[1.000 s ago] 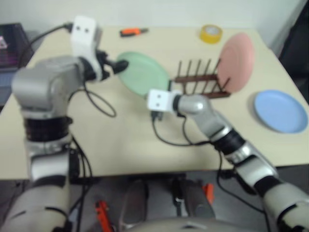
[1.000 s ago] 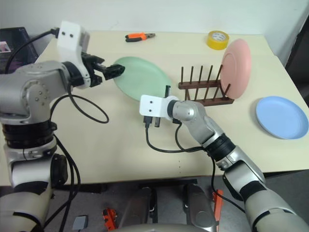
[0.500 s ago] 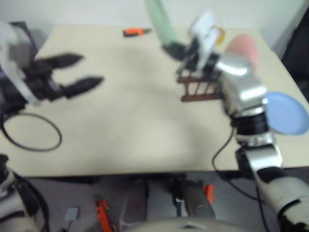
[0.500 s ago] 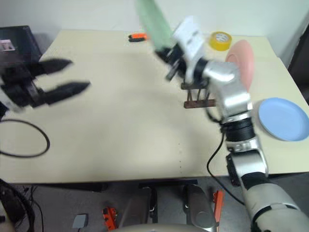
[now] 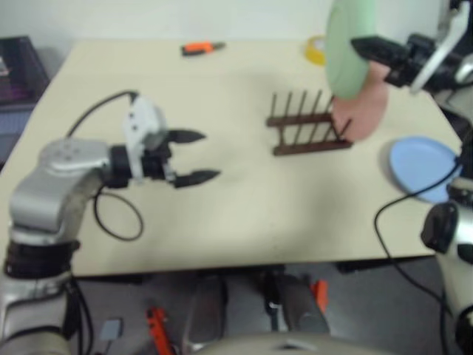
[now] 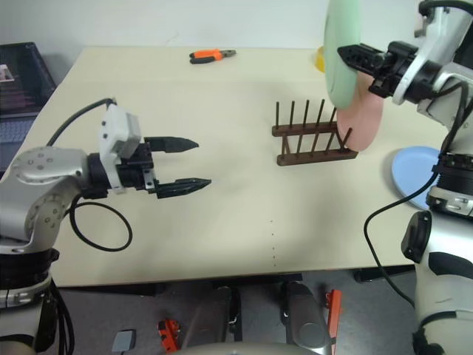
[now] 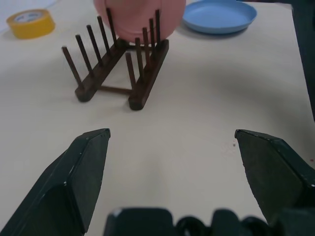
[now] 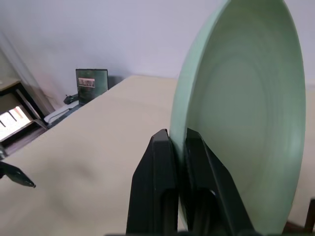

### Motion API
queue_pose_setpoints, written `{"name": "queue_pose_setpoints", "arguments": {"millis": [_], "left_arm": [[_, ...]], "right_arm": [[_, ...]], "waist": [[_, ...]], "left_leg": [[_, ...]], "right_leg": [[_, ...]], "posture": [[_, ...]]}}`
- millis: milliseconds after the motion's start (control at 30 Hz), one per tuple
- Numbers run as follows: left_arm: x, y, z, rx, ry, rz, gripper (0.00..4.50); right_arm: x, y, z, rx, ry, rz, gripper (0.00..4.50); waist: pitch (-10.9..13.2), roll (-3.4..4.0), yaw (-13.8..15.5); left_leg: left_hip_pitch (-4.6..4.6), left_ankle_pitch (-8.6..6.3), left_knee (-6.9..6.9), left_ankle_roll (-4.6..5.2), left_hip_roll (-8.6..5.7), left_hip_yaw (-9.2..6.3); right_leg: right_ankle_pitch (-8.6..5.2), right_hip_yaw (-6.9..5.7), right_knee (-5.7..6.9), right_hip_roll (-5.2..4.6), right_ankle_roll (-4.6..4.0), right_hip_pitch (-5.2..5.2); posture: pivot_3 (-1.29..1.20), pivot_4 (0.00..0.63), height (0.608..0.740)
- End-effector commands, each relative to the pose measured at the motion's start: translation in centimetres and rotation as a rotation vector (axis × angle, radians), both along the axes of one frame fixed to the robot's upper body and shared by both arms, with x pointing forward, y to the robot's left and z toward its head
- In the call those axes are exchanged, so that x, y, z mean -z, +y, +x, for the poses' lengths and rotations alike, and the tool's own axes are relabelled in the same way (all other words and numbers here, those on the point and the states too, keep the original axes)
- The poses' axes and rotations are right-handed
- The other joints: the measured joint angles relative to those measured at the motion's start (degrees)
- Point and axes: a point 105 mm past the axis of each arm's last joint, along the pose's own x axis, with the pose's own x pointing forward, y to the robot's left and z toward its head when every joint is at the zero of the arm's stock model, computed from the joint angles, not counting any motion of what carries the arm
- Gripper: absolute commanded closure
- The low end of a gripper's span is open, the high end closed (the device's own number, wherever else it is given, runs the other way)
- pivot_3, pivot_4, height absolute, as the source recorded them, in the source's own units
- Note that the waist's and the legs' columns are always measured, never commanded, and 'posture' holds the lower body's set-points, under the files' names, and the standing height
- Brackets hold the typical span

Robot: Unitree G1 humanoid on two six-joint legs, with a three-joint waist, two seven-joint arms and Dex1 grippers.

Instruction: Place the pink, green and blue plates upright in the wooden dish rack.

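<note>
The green plate [image 6: 343,52] is cut off by the top frame edge and hides the upper left of the pink plate [image 6: 363,118] behind it. The blue plate [image 6: 415,171] is partly covered by the right arm. The yellow tape roll [image 5: 315,50], upper right, is probably half hidden.

The green plate [image 6: 342,52] has left the middle of the frame, where it was held tilted between both grippers a second ago; it now hangs upright at the upper right, above the wooden dish rack [image 6: 312,137] and in front of the pink plate [image 6: 363,122], pinched by the right gripper [image 6: 353,56]; the left gripper [image 6: 182,163] has let go of its rim and dropped back to the left of centre, fingers spread wide.
</note>
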Motion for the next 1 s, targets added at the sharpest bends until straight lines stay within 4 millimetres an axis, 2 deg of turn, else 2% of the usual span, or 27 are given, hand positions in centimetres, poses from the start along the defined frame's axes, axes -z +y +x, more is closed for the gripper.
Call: {"name": "queue_pose_setpoints", "arguments": {"millis": [33,400,567,800,1000], "left_arm": [[-0.6,-0.4,-0.3,0.022,-0.032,0.000,0.04],[-0.2,-0.3,-0.6,0.002,-0.018,-0.006,0.04],[0.1,-0.4,-1.0,0.000,-0.009,-0.002,0.04],[0.1,-0.3,-1.1,-0.010,-0.007,0.002,0.04],[0.1,-0.3,-1.1,-0.010,-0.008,0.008,0.04]], "right_arm": [[-1.4,-0.1,-1.0,-0.046,-0.042,0.048,4.50],[0.0,0.7,-0.6,-0.055,0.004,0.058,4.50],[1.3,1.2,-0.5,-0.059,0.040,0.059,4.50],[2.0,0.4,0.2,0.016,0.044,0.030,4.50],[2.3,0.2,0.1,0.009,0.064,0.018,4.50]], "waist": [[0.00,0.01,0.03],[0.00,0.01,0.08],[0.00,0.01,0.26],[0.00,0.01,0.32],[0.00,0.01,0.34]], "left_leg": [[0.00,0.00,-0.03,0.00,0.03,-0.01],[0.00,0.00,-0.02,0.00,0.07,-0.12],[0.00,0.00,-0.04,0.00,0.07,-0.12],[0.01,0.01,-0.02,0.00,0.05,-0.12],[0.01,0.01,-0.03,0.00,0.05,-0.12]], "right_leg": [[-0.05,-0.08,0.02,0.08,-0.08,0.00],[-0.08,-0.09,0.06,0.13,-0.12,-0.03],[-0.07,-0.08,0.03,0.12,-0.11,-0.02],[-0.07,-0.10,0.07,0.13,-0.11,-0.02],[-0.07,-0.09,0.05,0.15,-0.12,-0.02]], "posture": [[0.00,0.150,0.740],[0.00,0.150,0.740],[0.00,0.150,0.740],[0.00,0.150,0.740],[0.00,0.150,0.740]]}}
